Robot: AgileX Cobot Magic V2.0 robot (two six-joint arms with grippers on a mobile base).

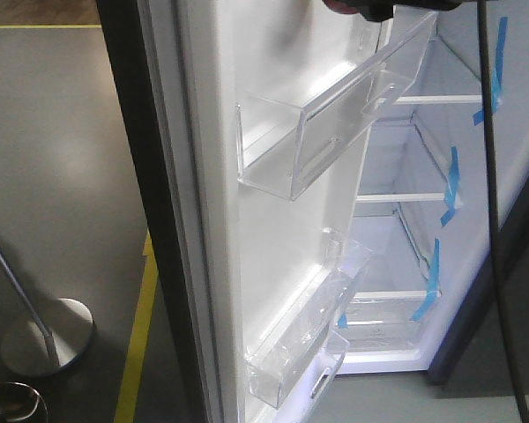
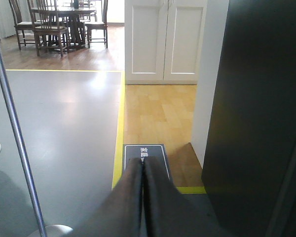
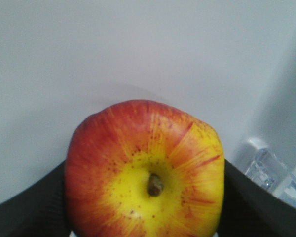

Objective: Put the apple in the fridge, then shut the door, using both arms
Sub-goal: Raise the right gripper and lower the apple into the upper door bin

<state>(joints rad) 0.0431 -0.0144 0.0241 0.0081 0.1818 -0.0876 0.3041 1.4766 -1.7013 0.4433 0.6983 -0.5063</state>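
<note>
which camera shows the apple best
The right wrist view: the apple sits close and large, stem dimple and yellow patch facing the camera, held in the right gripper. The front view shows at most a dark reddish sliver at its top edge, too little to be sure. The left wrist view shows none of it.

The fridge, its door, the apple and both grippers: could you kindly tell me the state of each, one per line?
fridge: open; nothing stored inside that I can see.
door: swung wide open.
door bins: both empty.
apple: gripped, stem dimple facing the wrist camera.
right gripper: shut on the apple.
left gripper: shut, holding nothing.
</note>
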